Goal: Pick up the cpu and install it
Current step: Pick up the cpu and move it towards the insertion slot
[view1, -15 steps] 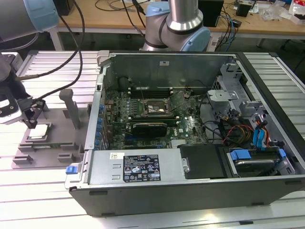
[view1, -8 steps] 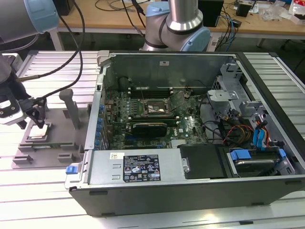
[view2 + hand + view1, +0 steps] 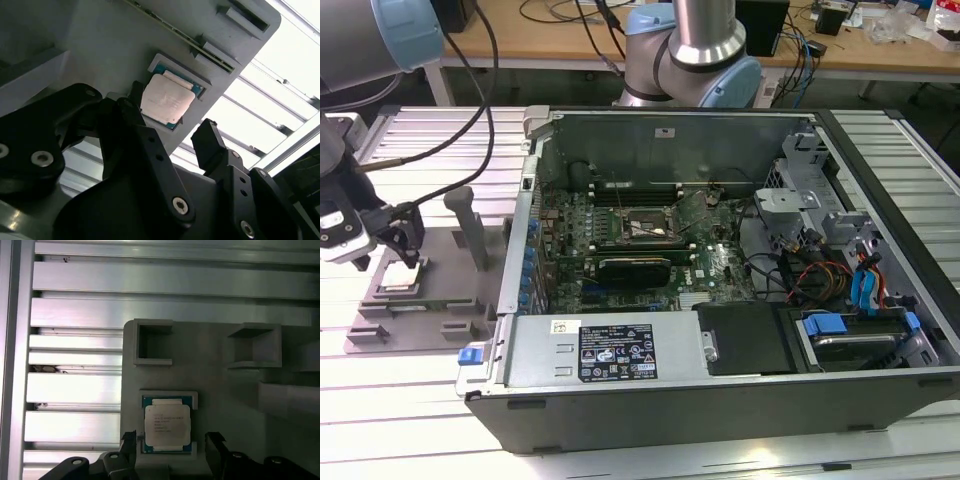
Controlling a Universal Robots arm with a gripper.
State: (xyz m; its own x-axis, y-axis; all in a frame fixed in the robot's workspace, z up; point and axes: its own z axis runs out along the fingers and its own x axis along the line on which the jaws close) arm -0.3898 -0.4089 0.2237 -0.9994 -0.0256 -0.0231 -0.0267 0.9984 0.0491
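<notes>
Parted jaws flank the cpu (image 3: 167,425) in its grey fixture (image 3: 225,405); pick-up seems in hand, needing square edge contact.

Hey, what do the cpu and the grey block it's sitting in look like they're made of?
The cpu: a metal lid, it seems, silver-grey and matte with a dull sheen, over a green-blue board edge, probably laminate. The fixture block: likely plastic, uniform flat grey with no glint and squared pockets; painted metal can't be ruled out.
</notes>
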